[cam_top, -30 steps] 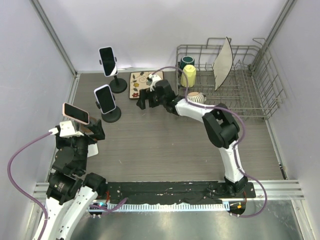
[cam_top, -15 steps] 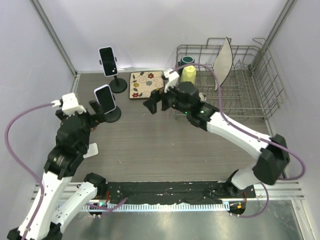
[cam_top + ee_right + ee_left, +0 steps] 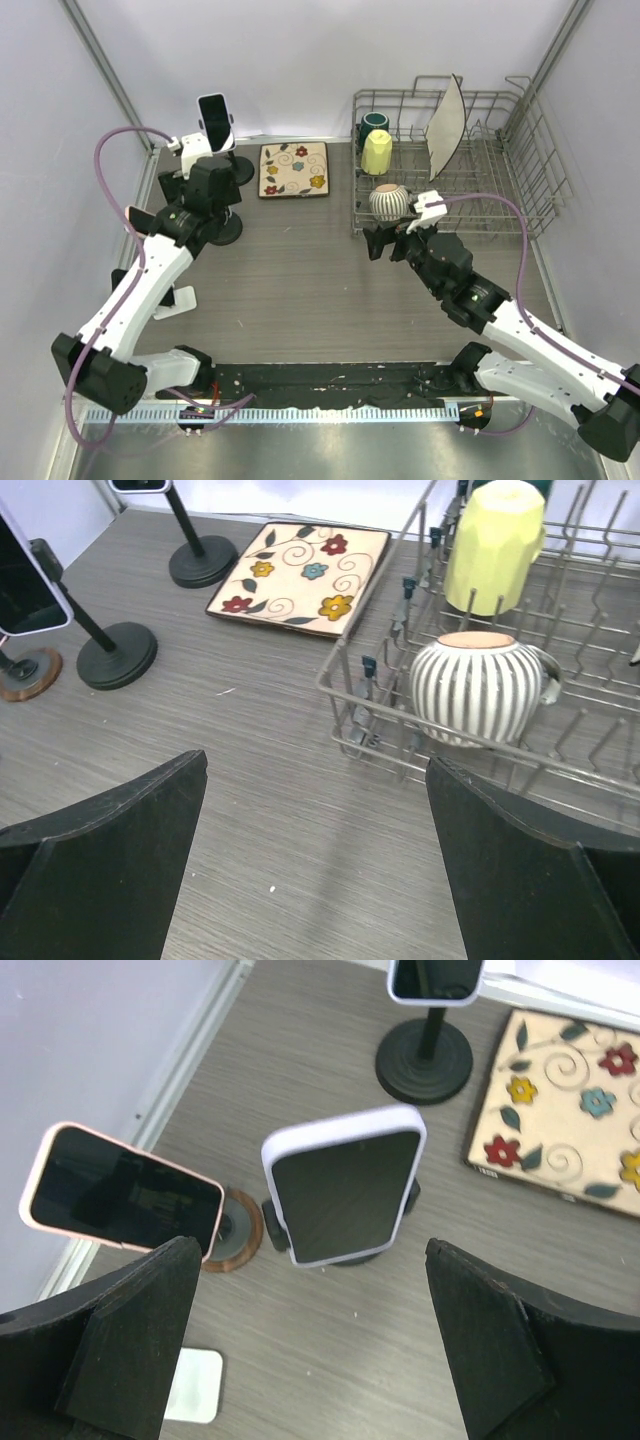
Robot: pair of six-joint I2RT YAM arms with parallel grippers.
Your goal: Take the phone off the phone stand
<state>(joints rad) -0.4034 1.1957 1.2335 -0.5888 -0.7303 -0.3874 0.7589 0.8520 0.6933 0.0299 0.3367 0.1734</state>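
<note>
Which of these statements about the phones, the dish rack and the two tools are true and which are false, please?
1. The left tool is open and holds nothing. True.
2. The pink-cased phone lies flat on the table. False: it sits tilted on a wooden-based stand.
3. The striped mug is inside the dish rack. True.
4. The right tool grips the yellow cup. False: it is open and empty, and the cup stands in the rack.
5. The white-cased phone has been taken off its stand. False: it is mounted on its black stand.
</note>
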